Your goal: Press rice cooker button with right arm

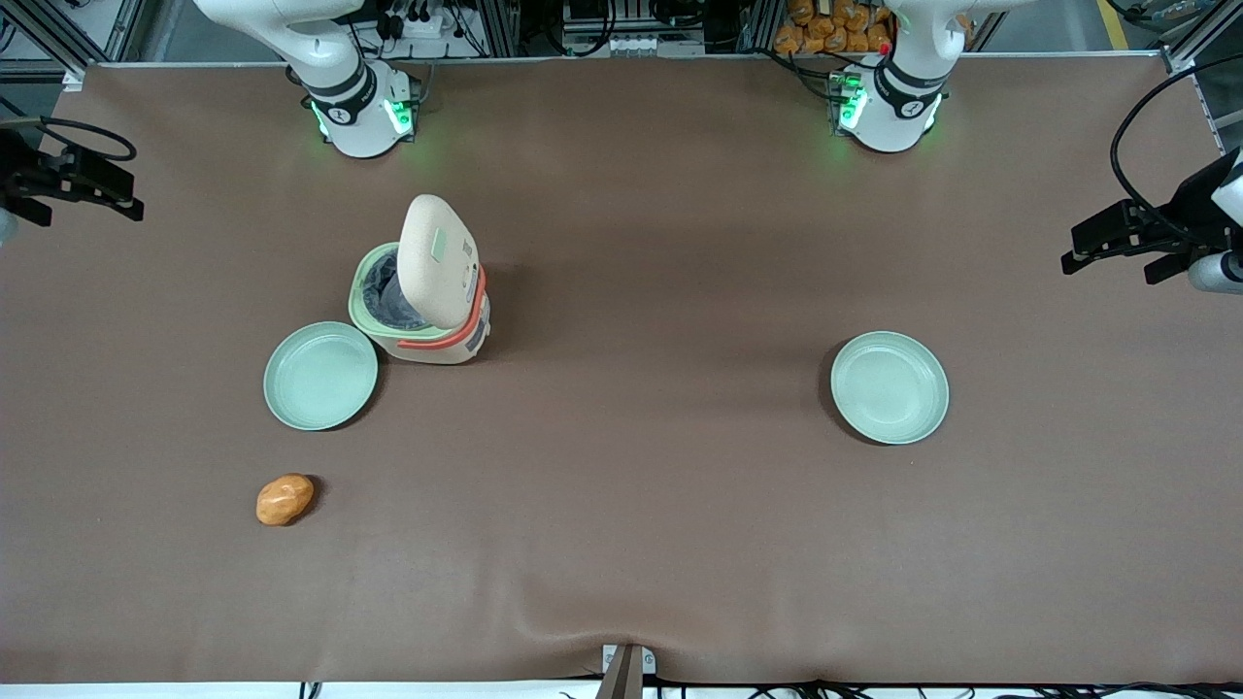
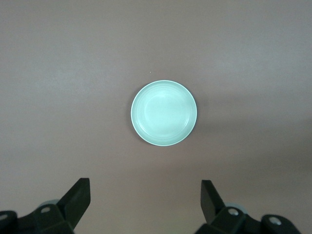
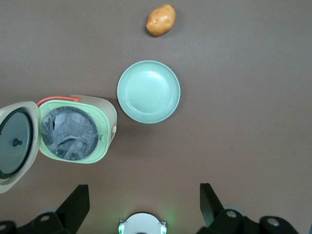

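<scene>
The rice cooker (image 1: pixel 432 325) is cream with a coral-orange band and a pale green rim. It stands on the brown table toward the working arm's end. Its lid (image 1: pixel 439 257) stands open and the dark inner pot (image 1: pixel 388 291) shows. In the right wrist view the cooker (image 3: pixel 78 129) is seen from above, with its lid (image 3: pixel 17 144) swung open beside it. My right gripper (image 3: pixel 144 190) hangs high above the table at its side edge, well to the side of the arm's base (image 3: pixel 142 224) and the cooker. It is open and empty and touches nothing. In the front view it shows as a black shape (image 1: pixel 73 180) at the edge.
A pale green plate (image 1: pixel 320 376) lies beside the cooker, nearer the front camera; it also shows in the right wrist view (image 3: pixel 148 91). A potato (image 1: pixel 285 499) lies nearer still (image 3: pixel 161 20). A second plate (image 1: pixel 889 386) lies toward the parked arm's end (image 2: pixel 164 113).
</scene>
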Tool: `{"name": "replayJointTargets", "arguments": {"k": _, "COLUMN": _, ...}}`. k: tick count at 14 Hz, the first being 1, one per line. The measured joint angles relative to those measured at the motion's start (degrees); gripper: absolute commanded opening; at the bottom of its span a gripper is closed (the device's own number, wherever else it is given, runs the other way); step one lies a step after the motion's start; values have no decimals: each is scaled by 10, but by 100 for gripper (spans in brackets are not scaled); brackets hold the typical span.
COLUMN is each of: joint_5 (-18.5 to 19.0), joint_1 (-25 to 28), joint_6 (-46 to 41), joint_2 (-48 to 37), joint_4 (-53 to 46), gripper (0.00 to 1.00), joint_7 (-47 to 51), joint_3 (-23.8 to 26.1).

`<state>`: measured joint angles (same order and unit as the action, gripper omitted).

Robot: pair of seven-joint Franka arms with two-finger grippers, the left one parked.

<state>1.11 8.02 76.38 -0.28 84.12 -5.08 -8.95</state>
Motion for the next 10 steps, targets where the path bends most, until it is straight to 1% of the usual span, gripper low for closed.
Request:
{"name": "replayJointTargets", "arguments": {"k": 4, "joint_5": 0, "joint_1": 0, "joint_6": 0, "joint_2": 0, "joint_4": 5, "gripper": 100, "joint_7": 0, "joint_3": 1}}
{"name": "replayJointTargets", "arguments": {"k": 7, "joint_5": -16, "joint_1": 1, "joint_6": -5, "joint_2": 0, "joint_4": 5, "gripper": 100, "joint_7": 0, "joint_3": 1}}
{"name": "replayJointTargets", "arguments": {"k": 10, "joint_5": -18, "joint_1": 1, "joint_6": -7, "joint_2": 0, "joint_4": 5, "gripper": 100, "joint_7": 0, "joint_3": 1}}
